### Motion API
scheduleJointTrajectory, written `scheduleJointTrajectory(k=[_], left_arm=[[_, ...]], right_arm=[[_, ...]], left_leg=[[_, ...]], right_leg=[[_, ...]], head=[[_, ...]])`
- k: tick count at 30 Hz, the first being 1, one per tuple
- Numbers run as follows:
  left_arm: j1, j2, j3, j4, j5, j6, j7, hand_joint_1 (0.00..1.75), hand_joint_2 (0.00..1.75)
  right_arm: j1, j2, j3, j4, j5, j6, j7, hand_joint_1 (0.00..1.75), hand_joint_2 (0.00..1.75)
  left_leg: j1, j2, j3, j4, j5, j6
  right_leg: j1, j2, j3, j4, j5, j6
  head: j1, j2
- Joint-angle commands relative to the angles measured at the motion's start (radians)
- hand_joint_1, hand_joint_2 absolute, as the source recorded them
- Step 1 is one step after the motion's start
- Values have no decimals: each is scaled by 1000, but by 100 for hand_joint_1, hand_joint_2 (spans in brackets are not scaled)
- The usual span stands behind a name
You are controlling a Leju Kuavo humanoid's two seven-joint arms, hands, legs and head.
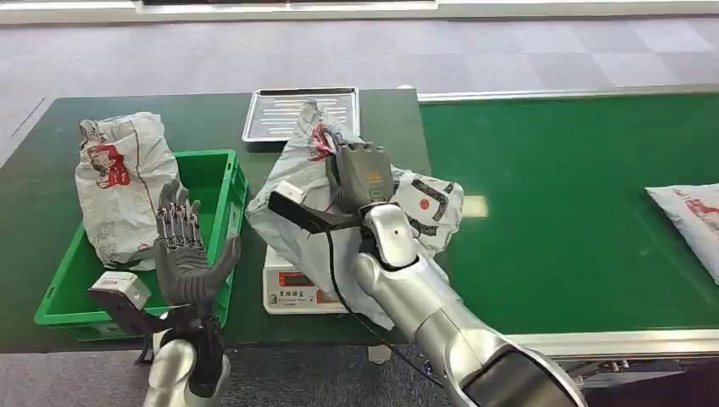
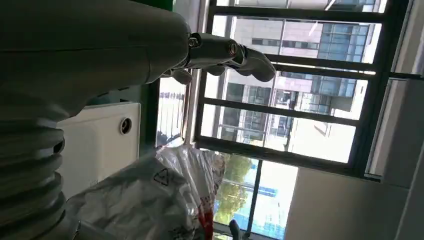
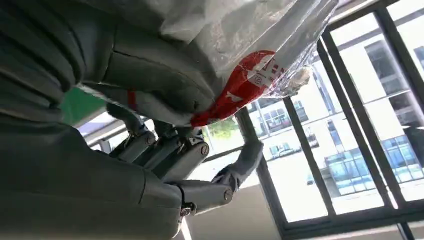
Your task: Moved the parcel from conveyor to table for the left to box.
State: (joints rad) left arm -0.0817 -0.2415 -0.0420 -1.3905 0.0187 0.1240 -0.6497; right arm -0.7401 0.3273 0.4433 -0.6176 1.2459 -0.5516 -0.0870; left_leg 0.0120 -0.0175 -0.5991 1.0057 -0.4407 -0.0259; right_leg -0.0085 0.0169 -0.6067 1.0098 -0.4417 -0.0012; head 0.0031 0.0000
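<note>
A crumpled grey parcel (image 1: 297, 161) with red print is lifted above the white scale (image 1: 288, 292) at the table's near edge. My right hand (image 1: 365, 174) grips it from above, back of the hand up. The right wrist view has the hand (image 3: 165, 150) against the parcel's plastic (image 3: 240, 85). My left hand (image 1: 182, 254) is raised at the front of the green crate (image 1: 222, 182), fingers spread upward and empty. In the left wrist view its fingers (image 2: 225, 52) are apart, with the parcel (image 2: 150, 200) beyond them.
A second grey parcel (image 1: 119, 182) stands in the green crate. A metal tray (image 1: 301, 110) lies at the table's far edge. The green conveyor belt (image 1: 576, 212) runs to the right, with another parcel (image 1: 691, 216) at its right end.
</note>
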Motion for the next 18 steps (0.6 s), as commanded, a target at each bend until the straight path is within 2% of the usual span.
scheduleJointTrajectory(k=[1,4,7,8,9,10,11,13,15,18], left_arm=[[4,25,4,-24,-52,79,11,0,175],[42,23,27,-137,-150,202,-12,0,175],[35,19,41,-246,-294,317,1,0,175],[20,18,44,-276,-346,347,4,0,0],[-39,41,24,-307,-435,379,-2,0,0],[-68,50,18,-314,-459,378,36,0,0],[-111,63,11,-315,-467,366,69,0,0],[-148,71,5,-293,-464,361,89,0,0],[-144,69,-1,-279,-462,363,86,0,0],[-148,85,-24,-283,-516,373,50,0,0]], right_arm=[[24,-36,-24,-163,-19,-54,8,0,0],[173,-116,-41,-584,24,-109,22,0,0],[295,-152,-90,-855,28,-147,-19,0,0],[336,-133,-131,-950,20,-147,-72,0,0],[434,15,-320,-1199,-57,-147,-353,0,0],[466,22,-357,-1242,-97,-147,-439,0,0],[490,22,-382,-1360,-162,-147,-483,0,0],[517,22,-390,-1437,-169,-147,-492,0,0],[503,22,-393,-1442,-144,-147,-476,0,0],[485,22,-407,-1433,-136,-147,-459,0,0]], left_leg=[[0,1,2,-1,0,1],[1,-1,-1,0,0,1],[1,-3,-1,1,-1,1],[2,-6,-1,1,-1,2],[0,-6,0,1,-1,1],[1,-8,-2,2,-2,1],[2,-9,-8,4,0,0],[0,-10,-5,5,-2,1],[1,-14,-7,4,-1,2],[-1,-6,-2,2,-2,3]], right_leg=[[1,-2,2,-1,0,0],[1,-2,0,-1,0,0],[1,-5,0,-1,-1,0],[2,-10,3,-1,-3,0],[1,-8,2,-1,-3,0],[1,-10,2,0,-4,0],[2,-10,-5,3,-3,-1],[1,-13,-2,3,-5,0],[1,-17,-1,2,-5,0],[0,-11,1,0,-4,2]], head=[[0,0],[0,0],[0,0],[0,0],[0,0],[0,0],[0,0],[0,0],[-1,0],[0,0]])
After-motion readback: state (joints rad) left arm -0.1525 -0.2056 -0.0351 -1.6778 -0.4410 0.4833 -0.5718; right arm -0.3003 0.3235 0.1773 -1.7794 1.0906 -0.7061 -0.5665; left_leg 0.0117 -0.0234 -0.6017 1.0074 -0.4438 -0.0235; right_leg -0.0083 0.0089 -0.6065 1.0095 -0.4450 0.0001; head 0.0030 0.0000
